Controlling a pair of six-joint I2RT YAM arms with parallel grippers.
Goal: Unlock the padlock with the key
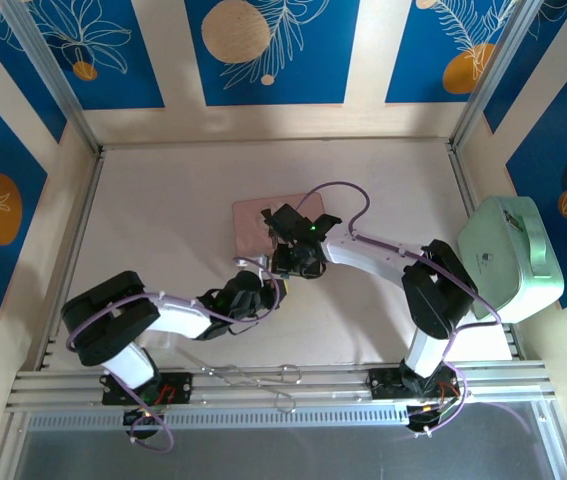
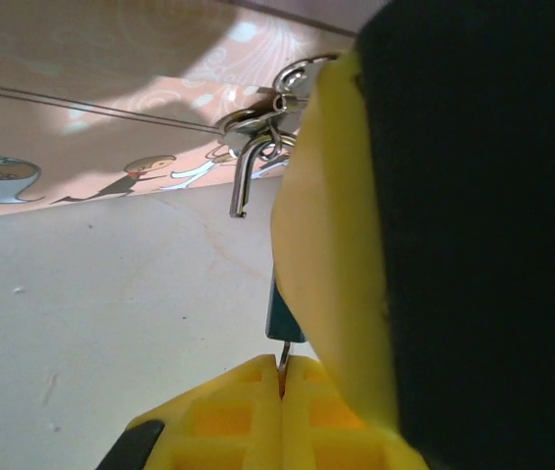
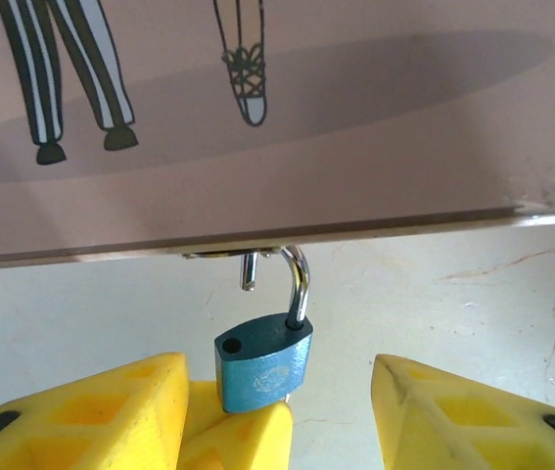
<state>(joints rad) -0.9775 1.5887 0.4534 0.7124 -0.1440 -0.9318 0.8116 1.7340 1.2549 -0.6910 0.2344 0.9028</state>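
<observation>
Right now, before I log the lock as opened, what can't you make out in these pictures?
1. The key: left wrist view, a sliver shows; the left claw covers the rest.
2. Keyhole: right wrist view, beneath the padlock, behind yellow fingers.
3. Where the shackle hooks: right wrist view, under the box edge.
4. Top view: padlock too small, under the arms.
</observation>
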